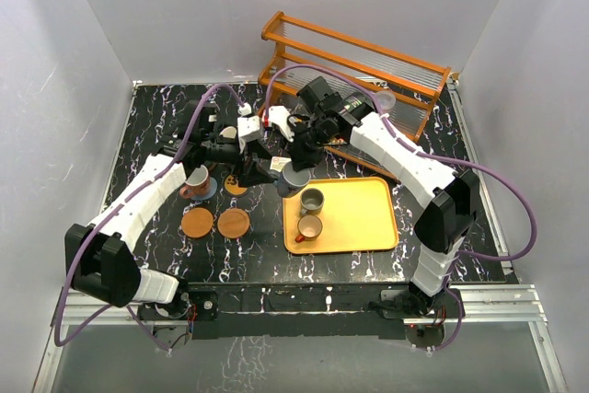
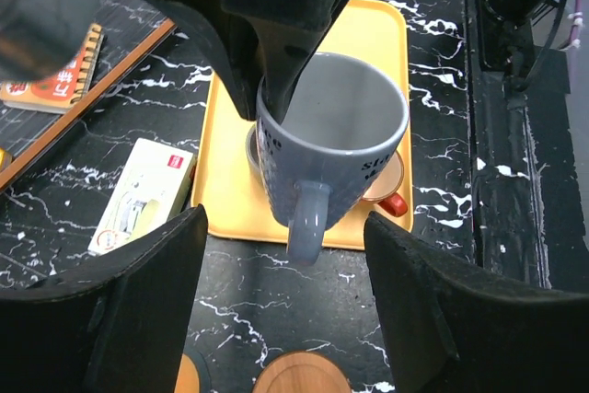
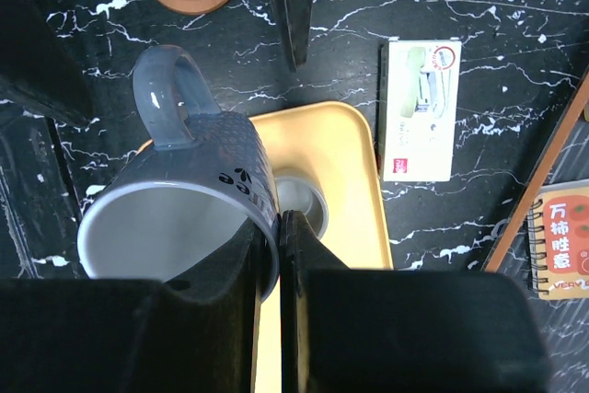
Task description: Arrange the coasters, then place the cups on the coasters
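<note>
My right gripper [image 3: 279,227] is shut on the rim of a grey cup [image 3: 184,200] and holds it in the air over the far left corner of the yellow tray [image 3: 350,154]. The cup's handle [image 2: 308,223] points at my left gripper [image 2: 285,301], which is open, its fingers apart on either side of the handle without touching it. Two small cups [image 1: 311,200] [image 1: 308,227] stand on the tray. Round wooden coasters [image 1: 197,222] [image 1: 234,223] lie on the table left of the tray. Another cup [image 1: 196,181] sits on a blue-grey coaster.
A wooden rack [image 1: 359,62] stands at the back right with a clear plastic cup [image 1: 385,98] on it. A white box [image 2: 143,195] and an orange notebook [image 2: 55,71] lie behind the tray. White walls enclose the black marble table.
</note>
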